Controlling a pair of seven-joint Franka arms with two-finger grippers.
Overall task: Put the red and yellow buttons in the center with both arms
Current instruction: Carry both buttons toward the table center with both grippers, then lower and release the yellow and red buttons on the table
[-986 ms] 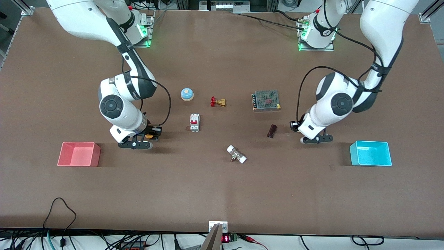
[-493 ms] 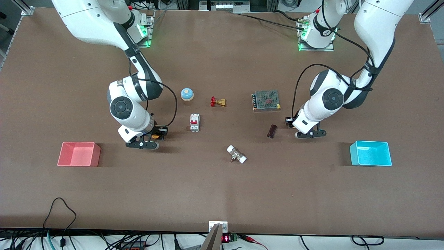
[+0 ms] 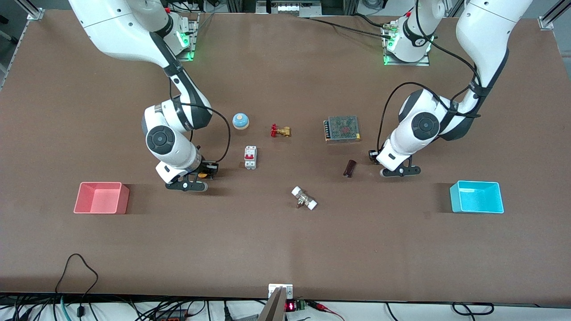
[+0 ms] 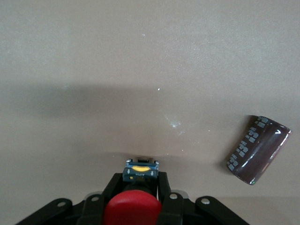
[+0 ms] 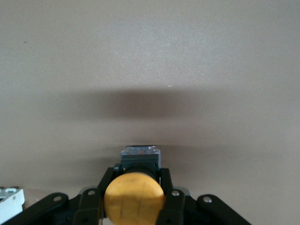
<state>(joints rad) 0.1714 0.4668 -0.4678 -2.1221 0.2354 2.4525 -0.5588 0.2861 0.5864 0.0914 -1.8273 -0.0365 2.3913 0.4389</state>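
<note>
Left gripper (image 4: 137, 197) clamps glossy red button (image 4: 132, 207); right gripper (image 5: 136, 199) clamps matte yellow button (image 5: 134, 194) — both over matte brown table (image 3: 285, 249).

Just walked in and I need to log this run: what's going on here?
Each arm is carrying a push-button toward the middle of the table. The left gripper is shut on the red button, over bare tabletop beside a dark brown cylindrical capacitor. The right gripper is shut on the yellow button, over the table beside the white circuit breaker. Neither button has been set down yet.
</note>
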